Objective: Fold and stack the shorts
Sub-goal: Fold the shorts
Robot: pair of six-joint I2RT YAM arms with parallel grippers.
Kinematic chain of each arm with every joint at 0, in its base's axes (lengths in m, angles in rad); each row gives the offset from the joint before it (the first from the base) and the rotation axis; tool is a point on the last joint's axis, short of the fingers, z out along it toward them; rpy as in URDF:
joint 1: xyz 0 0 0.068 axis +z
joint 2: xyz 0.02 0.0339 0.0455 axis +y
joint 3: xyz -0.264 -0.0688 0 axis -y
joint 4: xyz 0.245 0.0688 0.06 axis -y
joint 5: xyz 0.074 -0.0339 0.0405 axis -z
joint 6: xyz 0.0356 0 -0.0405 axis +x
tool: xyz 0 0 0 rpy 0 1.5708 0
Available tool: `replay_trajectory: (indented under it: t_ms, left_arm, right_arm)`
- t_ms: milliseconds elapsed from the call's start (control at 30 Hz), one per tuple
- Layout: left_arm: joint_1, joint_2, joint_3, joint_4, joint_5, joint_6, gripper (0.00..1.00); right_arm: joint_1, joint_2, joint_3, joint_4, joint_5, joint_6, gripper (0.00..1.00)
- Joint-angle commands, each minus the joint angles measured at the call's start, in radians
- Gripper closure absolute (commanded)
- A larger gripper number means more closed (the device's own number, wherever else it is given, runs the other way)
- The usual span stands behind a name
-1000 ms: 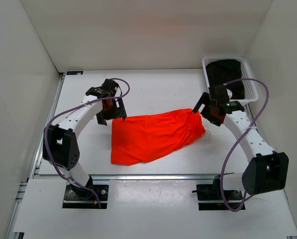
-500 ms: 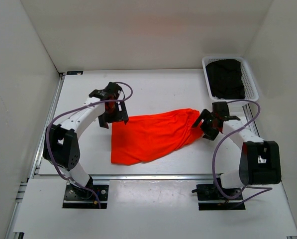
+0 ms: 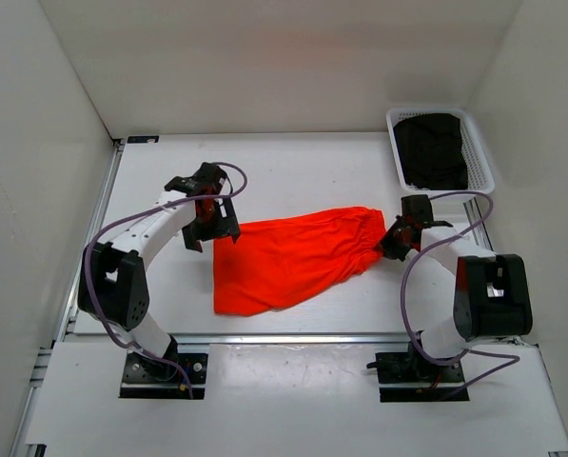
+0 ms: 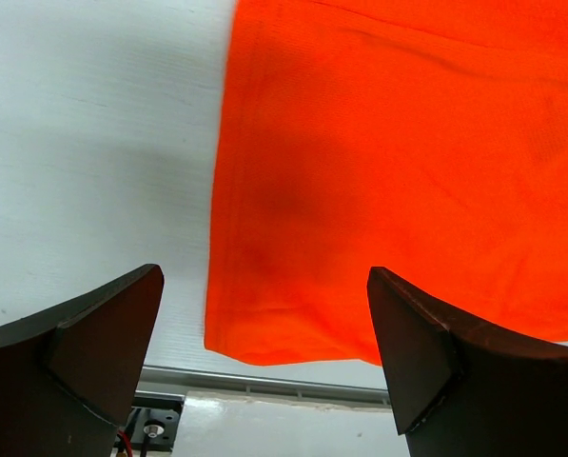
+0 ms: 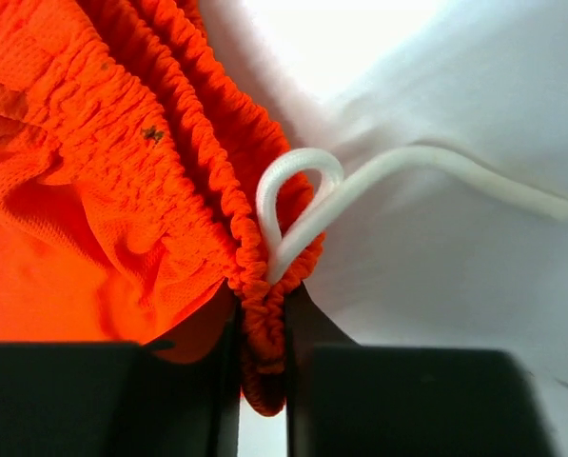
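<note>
The orange-red shorts (image 3: 293, 259) lie spread on the white table, waistband to the right. My left gripper (image 3: 212, 231) hovers open over their far left corner; in the left wrist view the hem of the shorts (image 4: 388, 171) shows between the wide dark fingers (image 4: 93, 333) of that gripper (image 4: 264, 276), untouched. My right gripper (image 3: 390, 245) sits low at the right end of the shorts. In the right wrist view that gripper (image 5: 263, 324) is shut on the gathered elastic waistband (image 5: 188, 143), with the white drawstring (image 5: 360, 181) looping out just above the jaws.
A white basket (image 3: 479, 143) stands at the back right corner with a black garment (image 3: 431, 152) in it. White walls close the table on three sides. A metal rail (image 3: 293, 336) runs along the near edge.
My right gripper came down from beside the basket to the waistband end and closed on it. The left gripper shifted slightly over the left corner and stayed open.
</note>
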Motion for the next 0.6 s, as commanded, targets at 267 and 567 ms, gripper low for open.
replay_trajectory:
  t_ms: [267, 567]
  left_arm:
    - [0.095, -0.005, -0.135, 0.140, 0.096, -0.023, 0.07]
    - [0.095, 0.058, -0.233, 0.198, 0.136, -0.041, 0.45]
  right_arm:
    - [0.148, -0.223, 0.120, -0.299, 0.325, -0.113, 1.00]
    - [0.358, -0.173, 0.358, -0.408, 0.487, -0.122, 1.00]
